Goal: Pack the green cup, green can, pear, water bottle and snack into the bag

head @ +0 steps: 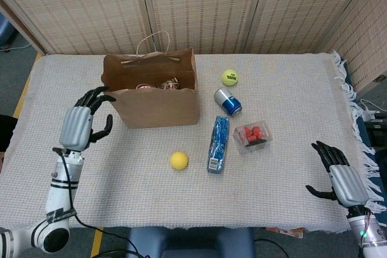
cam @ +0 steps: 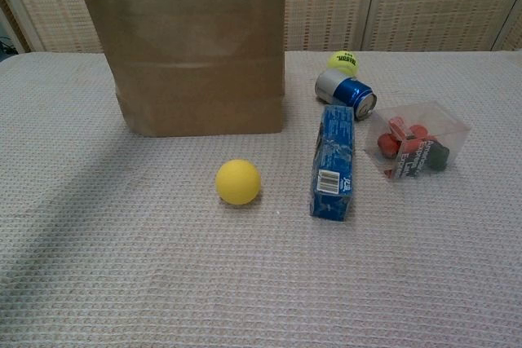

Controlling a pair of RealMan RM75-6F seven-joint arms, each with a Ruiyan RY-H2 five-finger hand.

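So far, I am judging the packing as close to done or finished, though I cannot confirm it. Looking down from the head view, I am seeing the brown paper bag (head: pixel 154 92) standing upright at about 11 o'clock on the bench (head: pixel 290 179), its mouth open, with something shiny and crinkled plus a bit of red showing inside (head: pixel 162 84); that could be the snack, but the rest of the contents are hidden by the bag walls. None of the green cup, green can, pear or water bottle is lying out on the bench, so I am reading them as probably already inside.

What is sitting outside the bag are other things: a yellow ball (head: pixel 179 160) near the centre, a blue packet (head: pixel 218 144) just to its 3 o'clock, a blue can (head: pixel 228 101) on its side, a tennis ball (head: pixel 229 77) at 12 o'clock of that can, and a clear box of red pieces (head: pixel 252 136).

My left robot hand (head: pixel 83 124) is hovering at 9 o'clock of the bag, apart from it, fingers spread and holding nothing. My right robot hand (head: pixel 340 176) is hovering at the 4 o'clock edge of the bench, fingers also apart and empty.
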